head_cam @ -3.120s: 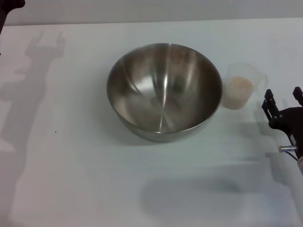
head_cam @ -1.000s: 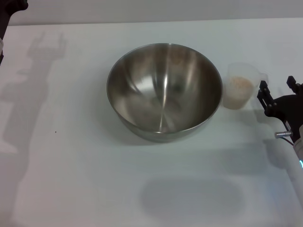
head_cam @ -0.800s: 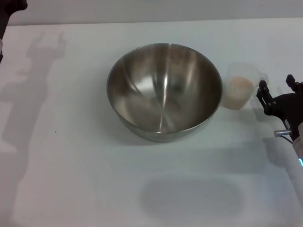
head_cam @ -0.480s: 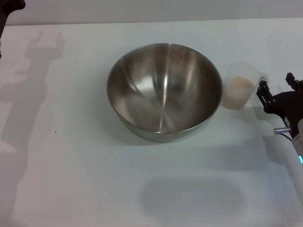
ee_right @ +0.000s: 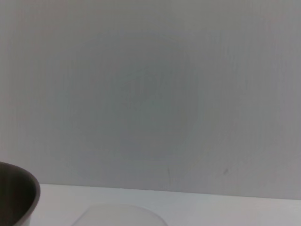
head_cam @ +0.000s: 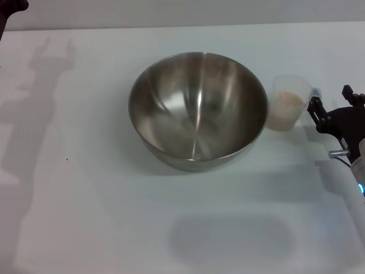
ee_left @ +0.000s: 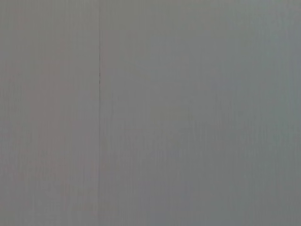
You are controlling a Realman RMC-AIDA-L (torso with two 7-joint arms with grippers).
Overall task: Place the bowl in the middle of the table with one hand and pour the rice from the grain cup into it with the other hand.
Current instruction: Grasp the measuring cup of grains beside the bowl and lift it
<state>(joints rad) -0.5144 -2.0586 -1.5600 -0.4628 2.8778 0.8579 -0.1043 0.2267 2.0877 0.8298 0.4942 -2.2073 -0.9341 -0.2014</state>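
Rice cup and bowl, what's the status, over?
Right gripper open beside clear plastic rice cup, not gripping. Steel bowl empty, mid-table. Left gripper unseen. Nothing in the way.

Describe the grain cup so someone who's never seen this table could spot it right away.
Find the big steel bowl mid-table. Just beside it, on the robot's right, stands the grain cup, with the right pincer open at its handle. It is small, clear plastic, and part-filled with pale rice.

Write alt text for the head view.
A steel bowl sits empty mid-table, a clear cup of rice just right of it. The right gripper, open, reaches toward the cup's handle side.
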